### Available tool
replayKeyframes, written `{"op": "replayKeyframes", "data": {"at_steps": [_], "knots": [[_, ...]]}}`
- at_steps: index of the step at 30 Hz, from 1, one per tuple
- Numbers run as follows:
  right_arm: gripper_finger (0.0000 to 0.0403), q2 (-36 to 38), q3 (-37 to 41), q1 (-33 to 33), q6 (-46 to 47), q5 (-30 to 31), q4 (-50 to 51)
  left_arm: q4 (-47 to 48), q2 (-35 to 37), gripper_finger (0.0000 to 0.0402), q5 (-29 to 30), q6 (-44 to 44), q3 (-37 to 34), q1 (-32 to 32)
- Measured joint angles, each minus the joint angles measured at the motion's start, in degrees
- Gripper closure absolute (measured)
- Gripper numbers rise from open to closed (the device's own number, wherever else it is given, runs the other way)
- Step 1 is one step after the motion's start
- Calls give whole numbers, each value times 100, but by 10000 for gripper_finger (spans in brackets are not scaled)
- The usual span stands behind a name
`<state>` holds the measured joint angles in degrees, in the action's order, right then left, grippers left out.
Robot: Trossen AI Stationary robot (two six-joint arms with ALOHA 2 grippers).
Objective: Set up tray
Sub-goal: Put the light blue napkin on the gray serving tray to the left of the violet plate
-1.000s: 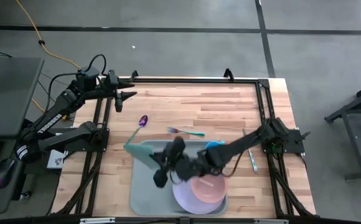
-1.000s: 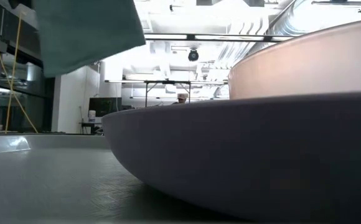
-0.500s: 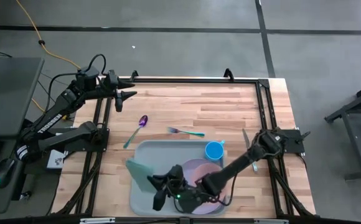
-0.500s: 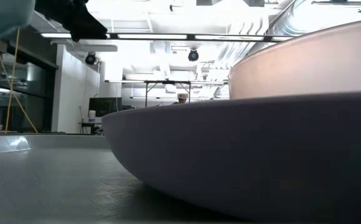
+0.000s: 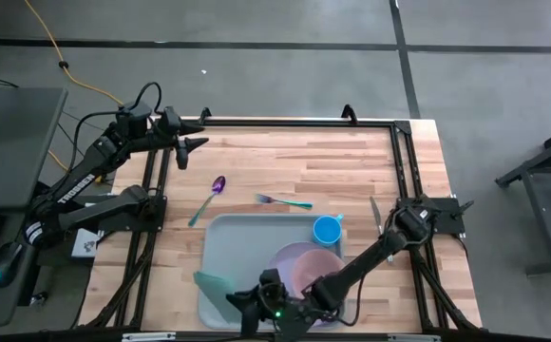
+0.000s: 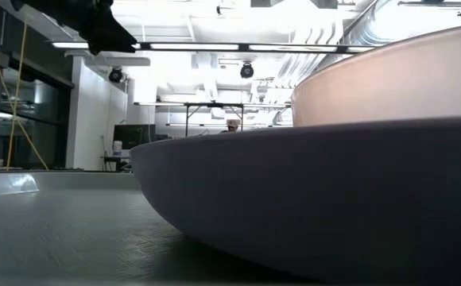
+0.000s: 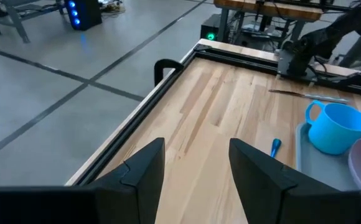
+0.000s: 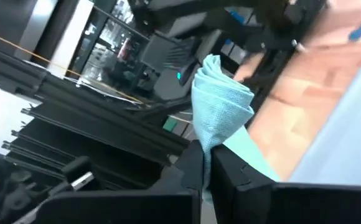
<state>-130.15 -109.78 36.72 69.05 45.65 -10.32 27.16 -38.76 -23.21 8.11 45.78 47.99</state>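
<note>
The grey-blue tray [image 5: 247, 247] lies on the table's near middle. On it sit a lavender plate [image 5: 290, 258] carrying a pink bowl [image 5: 315, 271], and a blue cup [image 5: 327, 229]. My right gripper [image 5: 230, 297] hovers over the tray's near-left corner, shut on a small teal cloth [image 5: 211, 283], which the right wrist view shows as a bunched fold [image 8: 221, 102]. My left gripper [image 5: 196, 144] waits open at the far left corner, touching nothing. In the low view the plate [image 6: 310, 206] and bowl [image 6: 389, 71] fill the right of the picture. My right gripper pinches the teal cloth between its two fingers [image 8: 227, 165], at a bunched part [image 8: 206, 140] where several layers gather. The rest of the cloth spreads out beyond the fingertips, above the tray's left rim [image 5: 202, 285]. I cannot tell whether the cloth touches the tray.
On the bare wood beyond the tray lie a purple spoon [image 5: 211, 194] and a teal-handled fork [image 5: 285, 200]. A knife [image 5: 374, 213] lies to the tray's right. A black frame [image 5: 285, 122] rims the table.
My right gripper has carried the teal cloth from the tray's far-left part toward the table's near edge, to the tray's near-left corner. In the low view the cloth has passed out of the upper left. The left arm has kept still.
</note>
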Motion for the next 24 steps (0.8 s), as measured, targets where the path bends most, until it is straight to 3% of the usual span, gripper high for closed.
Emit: {"op": "replayKeyframes", "data": {"at_steps": [8, 17, 24], "knots": [[403, -711, 2, -129, 425, -62, -489, -2, 0, 190, 178, -44, 0, 0], [403, -764, 4, -583, 161, 164, -208, -3, 0, 190, 151, -90, 0, 0], [403, -762, 2, -714, 538, -248, 800, 0, 0, 190, 130, -93, 0, 0]]}}
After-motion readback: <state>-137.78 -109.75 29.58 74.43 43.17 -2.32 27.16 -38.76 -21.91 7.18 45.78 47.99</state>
